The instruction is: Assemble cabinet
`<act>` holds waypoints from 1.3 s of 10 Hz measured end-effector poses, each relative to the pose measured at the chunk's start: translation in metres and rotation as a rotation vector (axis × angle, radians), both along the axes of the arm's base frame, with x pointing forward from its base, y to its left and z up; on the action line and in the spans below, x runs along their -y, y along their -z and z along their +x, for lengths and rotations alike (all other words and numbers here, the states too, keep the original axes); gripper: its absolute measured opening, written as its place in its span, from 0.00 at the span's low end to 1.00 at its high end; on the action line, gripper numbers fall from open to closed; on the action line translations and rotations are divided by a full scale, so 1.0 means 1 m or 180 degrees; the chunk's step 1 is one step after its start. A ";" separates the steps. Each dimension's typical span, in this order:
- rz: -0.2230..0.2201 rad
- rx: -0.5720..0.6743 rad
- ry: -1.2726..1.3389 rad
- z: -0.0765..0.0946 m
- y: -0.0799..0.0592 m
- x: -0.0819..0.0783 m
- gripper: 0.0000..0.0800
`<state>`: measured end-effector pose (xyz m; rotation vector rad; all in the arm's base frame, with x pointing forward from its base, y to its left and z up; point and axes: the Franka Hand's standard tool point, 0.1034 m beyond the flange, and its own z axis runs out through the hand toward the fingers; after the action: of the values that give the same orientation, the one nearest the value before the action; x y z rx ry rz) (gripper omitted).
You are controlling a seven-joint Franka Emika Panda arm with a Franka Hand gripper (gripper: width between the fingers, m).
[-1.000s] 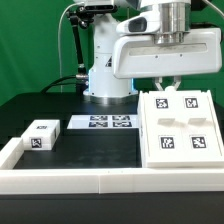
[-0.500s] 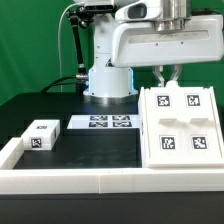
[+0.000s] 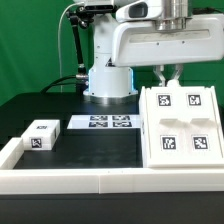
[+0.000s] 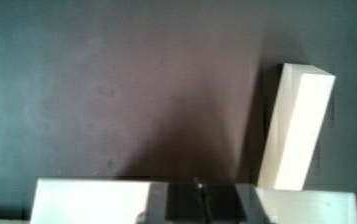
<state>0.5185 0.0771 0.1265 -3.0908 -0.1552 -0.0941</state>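
The white cabinet body lies at the exterior view's right with several marker tags on its top face. A small white tagged block lies at the exterior view's left. My gripper hangs just above the body's far edge, its jaws together and holding that edge. In the wrist view the dark fingers meet between white surfaces that appear to be the body. A long white slab lies on the dark table beyond them; I cannot tell which part it is.
The marker board lies flat at the table's middle, in front of the robot base. A long low white border wall runs along the front and left edges. The table top is black.
Between one second and half a second ago my gripper rose a little with the cabinet body's far edge. Since then both have shifted slightly right.
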 end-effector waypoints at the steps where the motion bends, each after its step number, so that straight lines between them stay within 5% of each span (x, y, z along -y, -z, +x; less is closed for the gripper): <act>1: 0.0004 -0.0041 -0.0002 0.005 -0.006 -0.001 0.00; 4: 0.0010 -0.0155 0.0001 0.019 -0.018 -0.001 0.00; 13: 0.0000 -0.0181 0.0003 -0.001 -0.011 0.003 0.00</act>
<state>0.5176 0.0742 0.1372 -3.0895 -0.1514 -0.0064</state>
